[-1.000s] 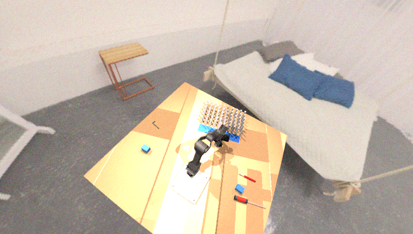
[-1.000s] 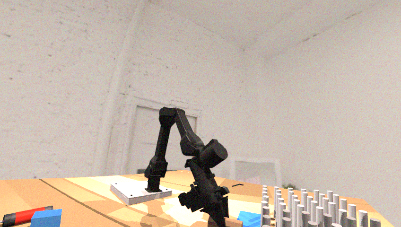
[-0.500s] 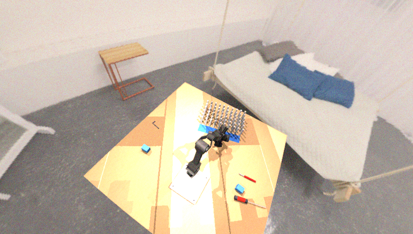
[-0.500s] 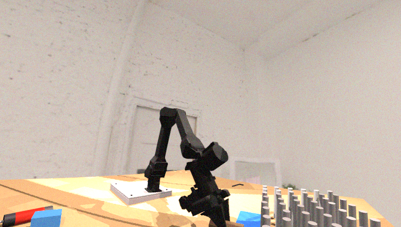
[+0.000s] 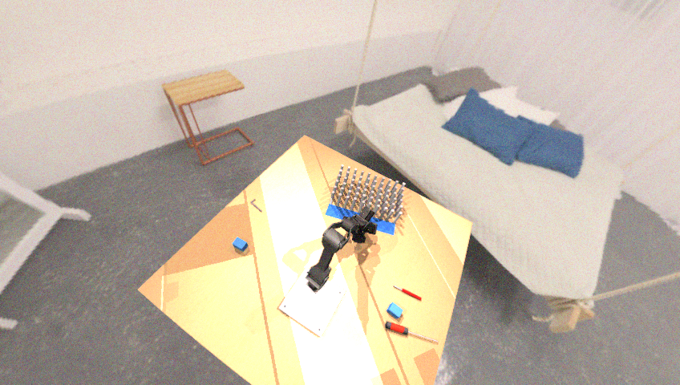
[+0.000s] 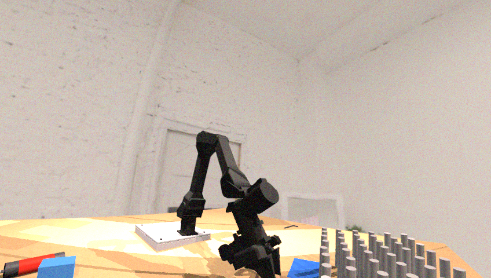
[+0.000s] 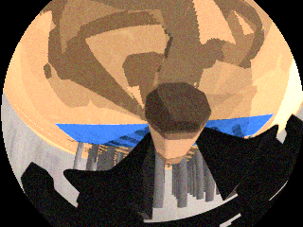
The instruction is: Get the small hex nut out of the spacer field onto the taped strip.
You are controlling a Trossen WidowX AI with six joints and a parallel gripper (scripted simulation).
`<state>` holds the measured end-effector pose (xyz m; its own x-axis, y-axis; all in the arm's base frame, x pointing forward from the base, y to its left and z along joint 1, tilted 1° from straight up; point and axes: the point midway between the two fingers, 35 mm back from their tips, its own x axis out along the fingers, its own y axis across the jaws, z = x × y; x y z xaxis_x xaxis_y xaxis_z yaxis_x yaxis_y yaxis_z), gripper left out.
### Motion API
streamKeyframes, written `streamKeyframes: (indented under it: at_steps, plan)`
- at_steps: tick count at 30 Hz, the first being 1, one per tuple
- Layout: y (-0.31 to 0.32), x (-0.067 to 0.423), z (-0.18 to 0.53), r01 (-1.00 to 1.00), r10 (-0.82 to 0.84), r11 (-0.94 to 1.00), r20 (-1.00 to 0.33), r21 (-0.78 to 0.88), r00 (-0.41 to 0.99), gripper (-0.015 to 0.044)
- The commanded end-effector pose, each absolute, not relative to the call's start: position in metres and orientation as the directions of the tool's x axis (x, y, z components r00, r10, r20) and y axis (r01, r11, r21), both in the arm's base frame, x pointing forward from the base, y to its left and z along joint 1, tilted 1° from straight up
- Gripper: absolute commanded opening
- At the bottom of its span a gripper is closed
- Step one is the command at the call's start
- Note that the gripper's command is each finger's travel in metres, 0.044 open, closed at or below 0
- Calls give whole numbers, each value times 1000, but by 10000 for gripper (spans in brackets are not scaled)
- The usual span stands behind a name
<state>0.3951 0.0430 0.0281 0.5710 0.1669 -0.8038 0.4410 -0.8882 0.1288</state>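
Home living rm: white rope-hung daybed (image 5: pixel 477 190) w/ blue cushions (image 5: pixel 517 133), small wood-top orange-frame side table (image 5: pixel 204 111), grey concrete floor (image 5: pixel 119 228), white walls (image 5: pixel 143 47).

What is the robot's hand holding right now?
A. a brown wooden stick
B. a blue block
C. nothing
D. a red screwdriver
A: in the wrist view the gripper is shut on a brown wooden stick with a six-sided end, right by the blue taped strip.
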Motion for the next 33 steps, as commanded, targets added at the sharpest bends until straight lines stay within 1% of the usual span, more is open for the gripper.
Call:
streamKeyframes:
  at_steps: [1, 33]
  plan:
    - [42, 394, 28, 435, 163, -891, -803, 130, 573, 0]
    - [34, 375, 27, 440, 165, -889, -805, 129, 570, 0]
